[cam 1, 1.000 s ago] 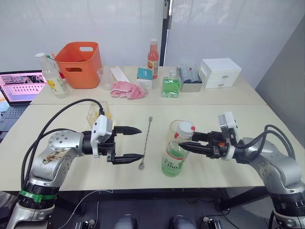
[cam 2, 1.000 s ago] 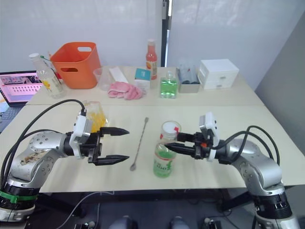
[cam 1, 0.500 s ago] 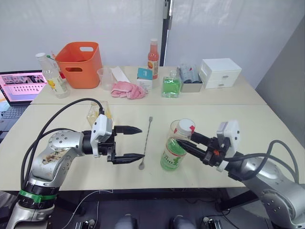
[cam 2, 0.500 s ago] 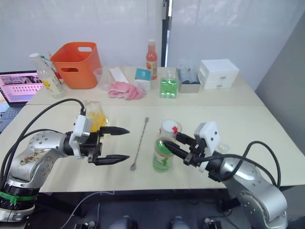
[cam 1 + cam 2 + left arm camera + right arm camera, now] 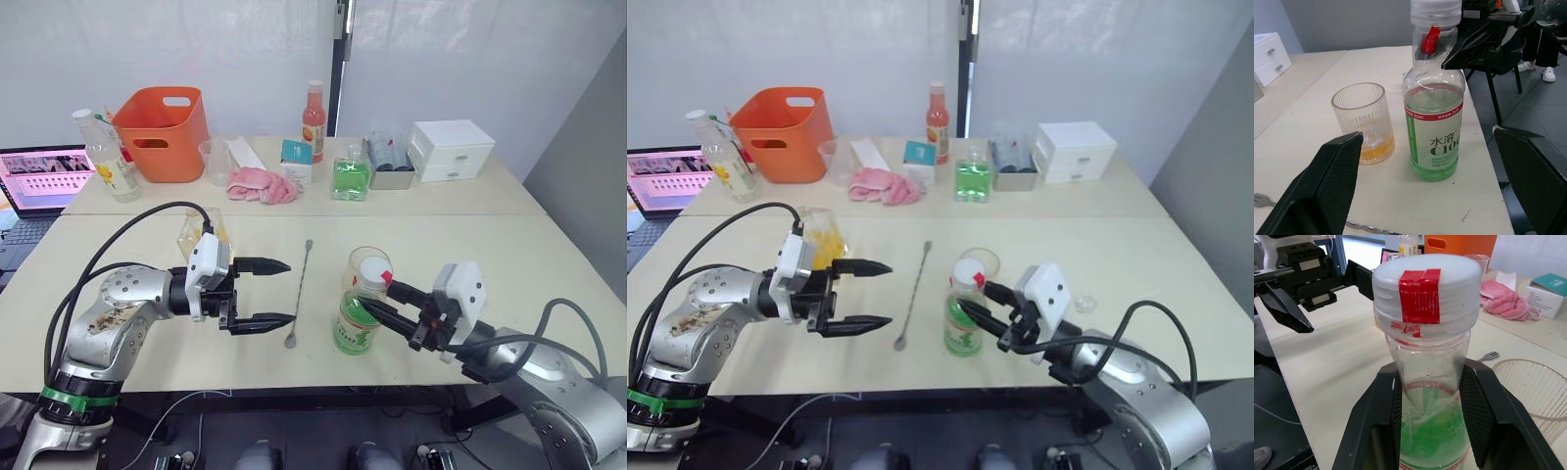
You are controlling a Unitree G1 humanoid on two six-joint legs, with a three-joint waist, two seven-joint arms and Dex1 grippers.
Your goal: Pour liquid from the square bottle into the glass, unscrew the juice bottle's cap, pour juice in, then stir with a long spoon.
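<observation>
The juice bottle (image 5: 359, 311) stands near the table's front edge, its white cap (image 5: 1426, 288) with red tape on top. My right gripper (image 5: 380, 300) reaches in from the right, shut on the bottle's neck just under the cap; its fingers (image 5: 1393, 411) flank the neck. The glass (image 5: 1362, 121) stands right behind the bottle with a little yellow liquid in the bottom. The long spoon (image 5: 300, 292) lies on the table to the bottle's left. My left gripper (image 5: 290, 291) hovers open left of the spoon. The square bottle (image 5: 823, 237) stands behind that gripper.
Along the back of the table are an orange basket (image 5: 165, 129), a measuring cup (image 5: 216, 161), a pink cloth (image 5: 263, 184), a green square bottle (image 5: 351, 177), a tall orange-red bottle (image 5: 314, 119) and white drawers (image 5: 452, 149). A laptop (image 5: 41, 177) and a yellow-labelled bottle (image 5: 110, 159) stand far left.
My right arm has dropped and now comes in from lower down. The juice bottle leaned half a second ago and stands upright again. The left gripper has stayed put.
</observation>
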